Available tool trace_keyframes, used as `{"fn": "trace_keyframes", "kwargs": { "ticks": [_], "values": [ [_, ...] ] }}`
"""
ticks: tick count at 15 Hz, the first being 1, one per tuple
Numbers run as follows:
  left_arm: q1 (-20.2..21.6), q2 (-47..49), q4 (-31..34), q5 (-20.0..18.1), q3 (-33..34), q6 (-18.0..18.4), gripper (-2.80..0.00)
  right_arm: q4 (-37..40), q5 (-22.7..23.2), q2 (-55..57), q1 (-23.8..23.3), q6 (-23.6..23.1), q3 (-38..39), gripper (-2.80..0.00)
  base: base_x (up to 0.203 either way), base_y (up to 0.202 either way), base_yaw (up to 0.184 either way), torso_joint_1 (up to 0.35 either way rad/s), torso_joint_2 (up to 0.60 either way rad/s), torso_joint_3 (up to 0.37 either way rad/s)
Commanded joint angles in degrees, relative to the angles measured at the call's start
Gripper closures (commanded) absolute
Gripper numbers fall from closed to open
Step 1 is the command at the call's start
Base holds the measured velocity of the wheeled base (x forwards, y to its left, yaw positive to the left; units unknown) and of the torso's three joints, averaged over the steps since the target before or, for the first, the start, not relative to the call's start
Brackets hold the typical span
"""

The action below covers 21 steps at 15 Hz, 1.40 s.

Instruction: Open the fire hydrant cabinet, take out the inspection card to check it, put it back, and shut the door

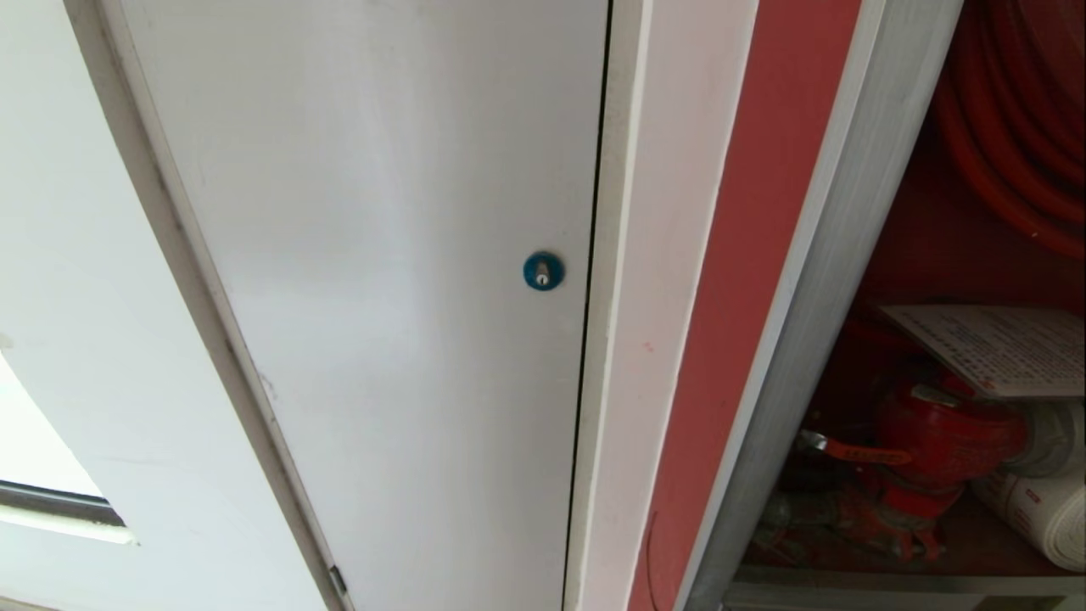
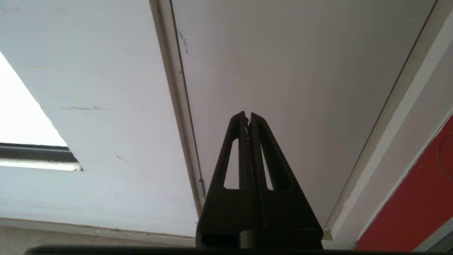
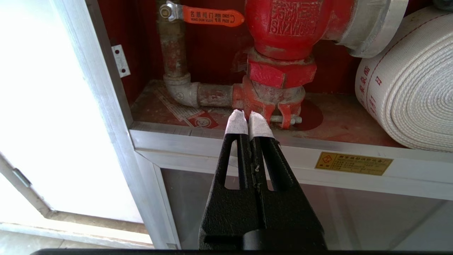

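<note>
The fire hydrant cabinet (image 1: 806, 280) appears open, with the inspection card (image 1: 997, 348) resting on the red valve (image 1: 942, 437) inside, so judging by both clenched, empty grippers, left gripper (image 2: 247, 115) and right gripper (image 3: 247, 115), either retrieval or door-closing remains.

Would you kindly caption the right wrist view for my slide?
Shut right gripper poised before the open fire hydrant cabinet, facing its red valve and white rolled hose.
</note>
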Motion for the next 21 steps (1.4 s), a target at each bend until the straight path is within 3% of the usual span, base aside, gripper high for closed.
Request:
{"fn": "trace_keyframes", "kwargs": {
  "ticks": [1, 21],
  "values": [
    [0.0, -0.1, 0.0, 0.0, 0.4, 0.0, 0.00, 0.0, 0.0, -0.1, 0.0, 0.0, 0.0, 0.00, 0.000, 0.000, 0.000, 0.000, 0.00, 0.000],
    [0.0, -0.1, 0.0, 0.0, 0.4, 0.0, 0.00, 0.0, 0.0, -0.1, 0.0, 0.0, 0.0, 0.00, 0.000, 0.000, 0.000, 0.000, 0.00, 0.000]
  ]
}}
